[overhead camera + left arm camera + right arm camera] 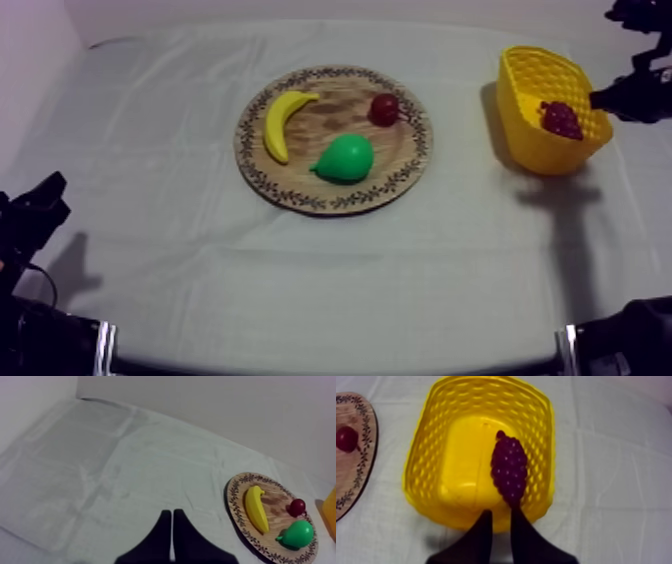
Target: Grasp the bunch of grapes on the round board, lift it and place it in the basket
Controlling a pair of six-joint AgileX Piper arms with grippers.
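Placing step, at or just past release. Dark purple toy bunch of grapes (509, 471) lies inside the yellow plastic lattice basket (420, 466), along the side wall nearest the right gripper (501, 513). It is off the round wooden board with the patterned rim (335, 105). From above, the basket stands on the grey-white cloth (150, 150) well to the right of the board. Right gripper hovers at the basket's near rim, fingers slightly apart with nothing between them. The lower end of the bunch is well below the fingertips and clear of them. Judgement: grapes released, task essentially complete. Left gripper (171, 512) fingers together as a narrow wedge, holding nothing, low over bare cloth and well away from the board. On the board: yellow toy banana (280, 122), green toy pear (346, 158), small red fruit (384, 108). Next move calls for a clean withdrawal of the right gripper, up and back from the rim. Fingers can close clear of the bunch, but should not tip the light basket.
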